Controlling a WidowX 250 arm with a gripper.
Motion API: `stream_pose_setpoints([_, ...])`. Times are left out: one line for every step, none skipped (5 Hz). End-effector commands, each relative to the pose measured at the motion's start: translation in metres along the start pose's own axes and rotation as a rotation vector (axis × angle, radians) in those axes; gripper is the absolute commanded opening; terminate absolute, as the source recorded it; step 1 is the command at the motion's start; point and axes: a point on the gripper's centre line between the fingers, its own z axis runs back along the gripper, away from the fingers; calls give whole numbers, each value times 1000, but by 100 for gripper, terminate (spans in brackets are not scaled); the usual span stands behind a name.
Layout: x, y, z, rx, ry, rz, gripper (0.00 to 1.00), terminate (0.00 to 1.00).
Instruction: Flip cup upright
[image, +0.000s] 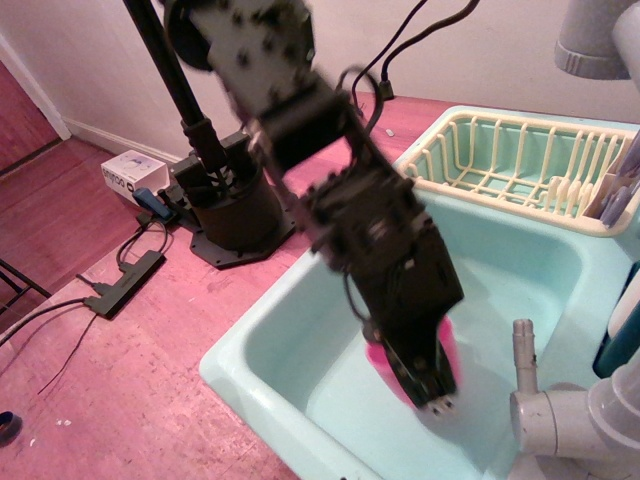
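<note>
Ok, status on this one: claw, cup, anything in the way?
Claw down in the sink, apparently shut on the pink cup; image blurred. Cup mostly hidden, orientation unclear. Faucet close beside.

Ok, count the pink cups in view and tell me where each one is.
1. The cup is inside the turquoise sink, mostly covered by the gripper. Nothing rules out others hidden behind the arm.

A toy kitchen set-up in a room of a home. A mint-green plastic sink (300, 330) with a cream dish rack (520, 165) and grey faucet (570, 415) sits beside a reddish wooden floor (60, 200), white baseboard (110, 135) and power strip (125, 280).
</note>
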Motion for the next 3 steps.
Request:
stream_pose_setpoints([-2, 24, 53, 62, 118, -56, 0, 0])
stream_pose_setpoints([-8, 26, 47, 72, 171, -64, 0, 0])
stream_pose_setpoints([-11, 19, 36, 66, 208, -77, 0, 0])
